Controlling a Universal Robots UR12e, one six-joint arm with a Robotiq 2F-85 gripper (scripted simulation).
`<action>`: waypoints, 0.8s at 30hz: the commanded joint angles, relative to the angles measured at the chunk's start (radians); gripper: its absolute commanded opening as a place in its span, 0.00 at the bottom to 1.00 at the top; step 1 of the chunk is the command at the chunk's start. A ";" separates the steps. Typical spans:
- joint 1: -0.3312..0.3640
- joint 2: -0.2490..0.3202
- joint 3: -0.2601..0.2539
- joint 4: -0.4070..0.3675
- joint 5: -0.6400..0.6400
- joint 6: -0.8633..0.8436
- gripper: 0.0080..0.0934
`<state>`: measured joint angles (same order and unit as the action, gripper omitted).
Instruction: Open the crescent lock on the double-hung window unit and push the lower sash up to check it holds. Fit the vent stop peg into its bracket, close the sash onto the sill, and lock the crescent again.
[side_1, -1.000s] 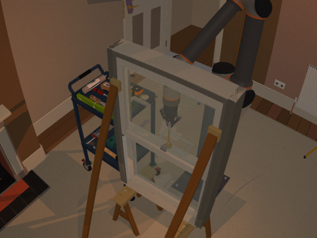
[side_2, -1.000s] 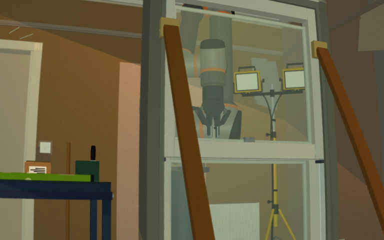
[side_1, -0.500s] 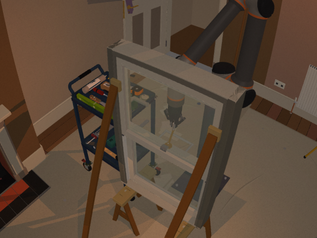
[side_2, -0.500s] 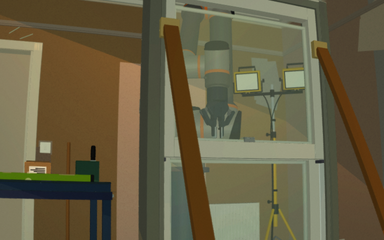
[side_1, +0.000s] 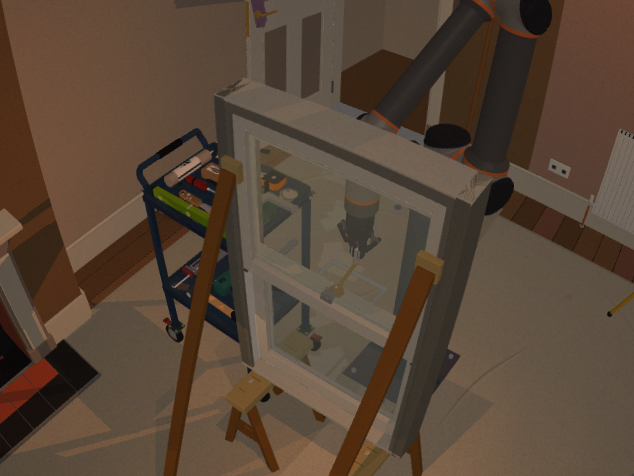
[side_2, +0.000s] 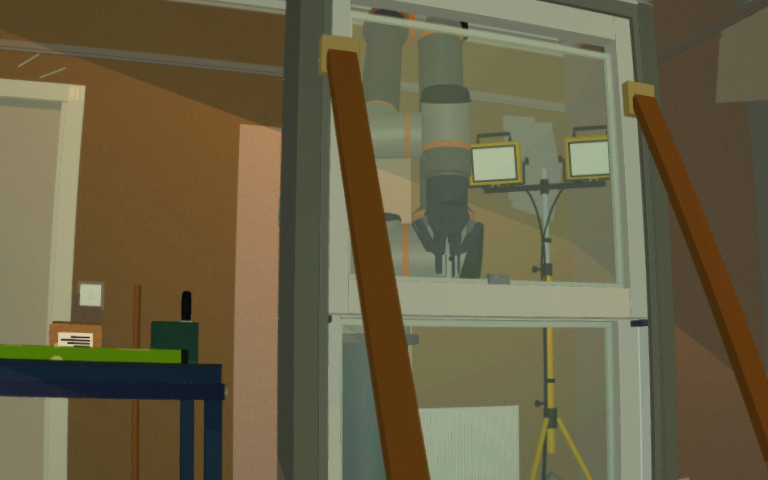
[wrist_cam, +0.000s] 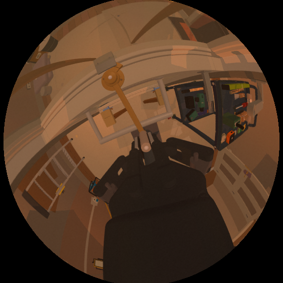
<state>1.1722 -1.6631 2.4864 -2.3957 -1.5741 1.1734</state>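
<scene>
My gripper (wrist_cam: 144, 147) (side_1: 355, 251) (side_2: 449, 261) hangs behind the window glass, just above the meeting rail. Its fingers are closed on the round knob at the end of the crescent lock's lever (wrist_cam: 129, 111). The brass lever (side_1: 344, 279) runs from the knob to a round pivot (wrist_cam: 112, 78) on the rail. A grey keeper block (wrist_cam: 104, 62) (side_2: 498, 279) sits beside the pivot. The lower sash (side_1: 328, 348) sits low in the grey frame (side_1: 353, 148). A pale U-shaped handle (wrist_cam: 132, 126) lies under the lever. I cannot make out the vent stop peg.
The window frame stands on a sawhorse (side_1: 251, 410), propped by two brown braces (side_1: 202, 317) (side_1: 384, 369). A blue tool cart (side_1: 189, 205) stands beside it. Work lights on a yellow tripod (side_2: 544, 170) stand behind the glass. A radiator (side_1: 617, 179) lines the far wall.
</scene>
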 joint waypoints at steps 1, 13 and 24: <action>0.005 -0.001 0.000 0.001 0.003 0.003 0.00; 0.054 -0.001 0.000 0.001 0.003 0.053 0.00; 0.100 0.008 -0.008 0.000 0.003 0.099 0.00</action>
<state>1.2728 -1.6550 2.4793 -2.3954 -1.5719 1.2731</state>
